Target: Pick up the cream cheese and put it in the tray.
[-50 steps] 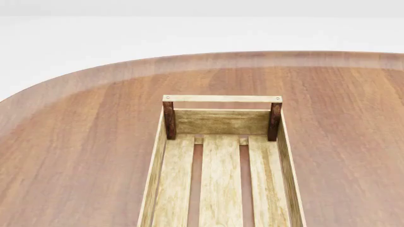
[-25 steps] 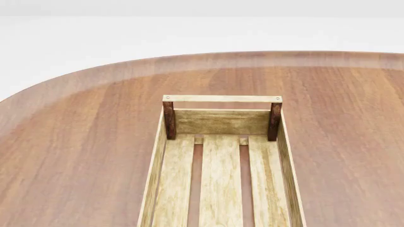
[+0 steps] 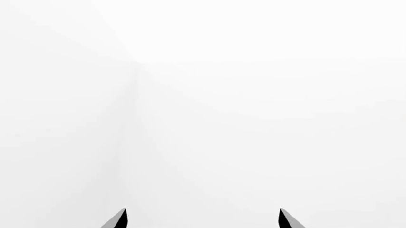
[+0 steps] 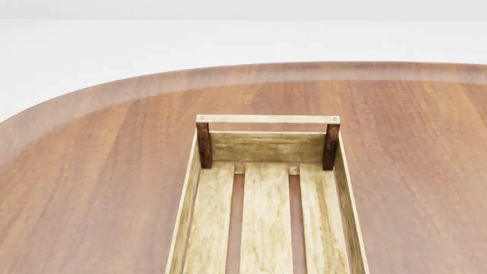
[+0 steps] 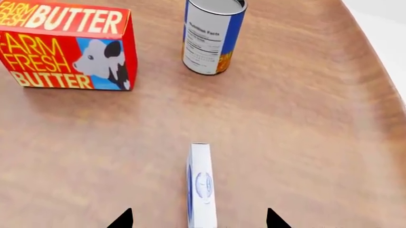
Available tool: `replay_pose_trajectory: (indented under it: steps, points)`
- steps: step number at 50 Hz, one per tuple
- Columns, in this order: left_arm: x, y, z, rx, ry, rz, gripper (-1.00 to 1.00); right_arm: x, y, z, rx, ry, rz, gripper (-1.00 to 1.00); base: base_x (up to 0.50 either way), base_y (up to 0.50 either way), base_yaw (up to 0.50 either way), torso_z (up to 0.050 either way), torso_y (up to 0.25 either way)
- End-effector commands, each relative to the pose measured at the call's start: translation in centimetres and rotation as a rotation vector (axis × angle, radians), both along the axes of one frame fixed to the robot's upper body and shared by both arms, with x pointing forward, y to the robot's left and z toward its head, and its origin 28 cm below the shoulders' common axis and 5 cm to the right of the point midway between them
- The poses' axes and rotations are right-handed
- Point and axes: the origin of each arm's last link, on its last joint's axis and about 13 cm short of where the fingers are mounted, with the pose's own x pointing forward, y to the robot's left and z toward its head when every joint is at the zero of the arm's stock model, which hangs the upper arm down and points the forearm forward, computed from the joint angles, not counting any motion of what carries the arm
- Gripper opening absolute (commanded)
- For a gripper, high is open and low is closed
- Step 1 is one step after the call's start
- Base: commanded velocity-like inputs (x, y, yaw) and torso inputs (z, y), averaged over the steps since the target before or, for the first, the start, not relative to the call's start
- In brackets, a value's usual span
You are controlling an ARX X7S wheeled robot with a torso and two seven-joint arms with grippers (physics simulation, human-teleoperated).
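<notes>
The cream cheese (image 5: 201, 187) is a thin, flat white box with pale blue edging and a dark blue oval logo, standing on a narrow edge on the table (image 5: 304, 118), a smooth reddish-brown wood top with fine grain and a rounded rim. It lies straight ahead of the right gripper (image 5: 198, 221), between the two dark fingertips (image 5: 123, 219), with bare wood showing on each side of it, so nothing touches it. Farther ahead of that gripper stand a glossy red-orange butter box (image 5: 66, 45) with yellow lettering and a cow picture, and an upright blue-and-orange can (image 5: 212, 35) with a white label panel and a grey top; the two are apart from each other and well apart from the cream cheese.

The tray (image 4: 266, 147) is a long crate of pale, streaky wood with three floor slats, gaps between them, dark brown corner posts and a light top rail with a screw at each end.

The head view is unchanged from half a second ago; the tray and table lie exactly as they did.

The right gripper's jaws stand wide apart and hold nothing. The left gripper (image 3: 201, 221) likewise shows its tips (image 3: 288, 221) spread, empty, facing only featureless white.
</notes>
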Motion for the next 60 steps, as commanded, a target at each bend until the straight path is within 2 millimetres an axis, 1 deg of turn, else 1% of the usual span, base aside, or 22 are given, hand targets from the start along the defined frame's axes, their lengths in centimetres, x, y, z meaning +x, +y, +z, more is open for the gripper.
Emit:
replay_pose_trajectory:
  steps: [1,19,58,59,60]
  points:
    - [0.1,0.0,-0.1,0.000,0.000,0.002,1.00,-0.1,-0.5,-0.5,0.033,0.006,-0.005,1.00,0.00,0.00,0.00,0.000,0.000]
    - [0.0,0.0,0.0,0.000,0.001,0.002,1.00,-0.2,-1.3,-1.1,0.064,0.006,-0.037,1.00,0.00,0.00,0.00,0.000,0.000]
    - [0.1,0.0,-0.1,-0.002,0.005,0.007,1.00,0.8,-1.9,-2.9,0.104,0.045,-0.027,1.00,0.00,0.00,0.00,0.000,0.000]
    - [0.1,0.0,-0.1,-0.001,0.005,0.007,1.00,0.8,-1.9,-2.9,0.102,0.044,-0.030,-1.00,0.00,0.00,0.00,0.000,0.000]
    - [0.1,0.0,-0.1,-0.002,0.005,0.007,1.00,0.8,-1.9,-2.9,0.101,0.039,-0.028,-1.00,0.00,0.00,0.00,0.000,0.000]
